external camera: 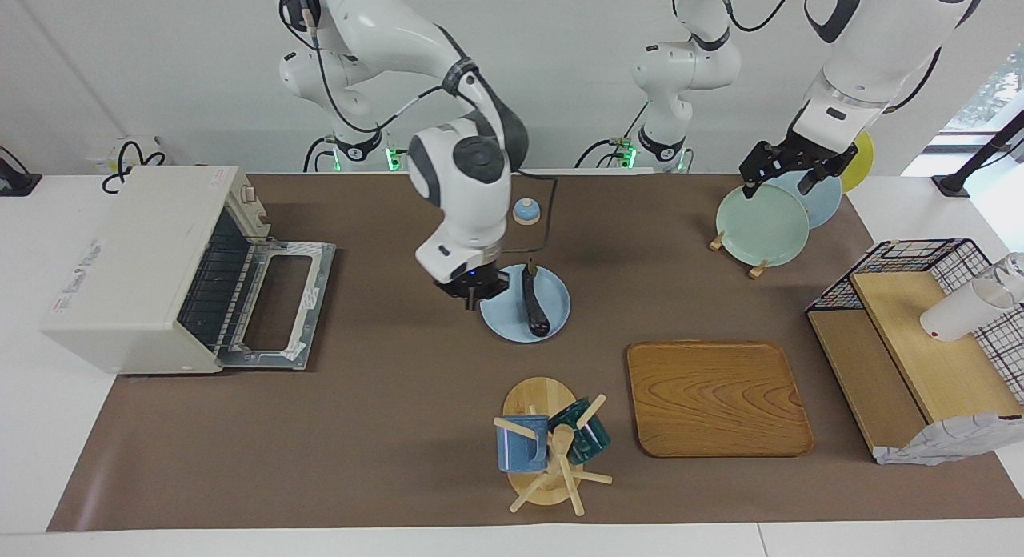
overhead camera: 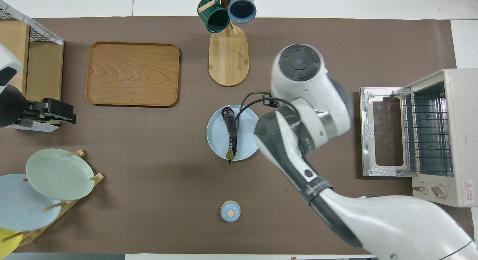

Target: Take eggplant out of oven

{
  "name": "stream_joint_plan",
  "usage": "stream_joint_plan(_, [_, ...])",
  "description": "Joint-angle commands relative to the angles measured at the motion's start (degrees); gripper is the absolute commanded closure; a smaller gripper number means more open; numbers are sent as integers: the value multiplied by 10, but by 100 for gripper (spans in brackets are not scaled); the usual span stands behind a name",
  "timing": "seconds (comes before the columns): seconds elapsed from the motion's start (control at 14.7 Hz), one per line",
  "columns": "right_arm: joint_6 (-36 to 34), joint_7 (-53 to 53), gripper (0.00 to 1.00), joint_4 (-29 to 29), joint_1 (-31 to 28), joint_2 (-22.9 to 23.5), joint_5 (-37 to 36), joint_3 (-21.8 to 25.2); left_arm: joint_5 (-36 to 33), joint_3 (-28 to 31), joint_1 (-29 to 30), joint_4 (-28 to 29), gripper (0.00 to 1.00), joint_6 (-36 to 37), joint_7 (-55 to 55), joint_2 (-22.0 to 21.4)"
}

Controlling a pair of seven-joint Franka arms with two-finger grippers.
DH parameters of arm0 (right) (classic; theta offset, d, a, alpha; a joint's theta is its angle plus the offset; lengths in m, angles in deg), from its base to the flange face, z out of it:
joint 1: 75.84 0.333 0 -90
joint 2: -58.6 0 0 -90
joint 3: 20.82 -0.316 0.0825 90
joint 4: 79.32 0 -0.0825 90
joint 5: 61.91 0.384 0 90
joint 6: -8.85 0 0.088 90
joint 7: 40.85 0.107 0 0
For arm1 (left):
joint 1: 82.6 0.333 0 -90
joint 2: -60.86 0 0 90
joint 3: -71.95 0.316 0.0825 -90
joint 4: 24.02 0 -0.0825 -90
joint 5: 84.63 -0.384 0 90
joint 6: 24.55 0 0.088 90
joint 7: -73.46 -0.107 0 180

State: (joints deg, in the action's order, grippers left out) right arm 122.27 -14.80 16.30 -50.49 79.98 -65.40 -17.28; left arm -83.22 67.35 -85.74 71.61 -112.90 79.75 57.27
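Eggplant [external camera: 533, 300] lies on the blue plate [external camera: 552, 321], well clear of the oven [external camera: 136, 261]. Right gripper [external camera: 474, 290], jaw state unclear, hovers at the plate's nine o'clock edge in the facing view; swinging low could clip the plate. Left gripper [external camera: 788, 173] waits between the plate rack [external camera: 756, 267] and the wooden shelf.
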Motion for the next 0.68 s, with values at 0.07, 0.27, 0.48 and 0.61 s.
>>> stream_joint_plan(0.07, [185, -73, 100, 242, -67, -72, -1, -9, 3, -1, -93, 69, 0, -69, 89, -15])
stream_joint_plan(0.27, [178, -94, 100, 258, -107, -75, -87, -9, 49, 0, -171, 98, 0, -159, 202, 20])
stream_joint_plan(0.48, [162, -107, 99, 265, -143, -81, -123, -10, 57, 0, -252, 99, 0, -253, 296, 102])
stream_joint_plan(0.61, [164, -150, 99, 268, -182, -81, -129, -10, 57, 0, -282, 99, 0, -309, 319, 147])
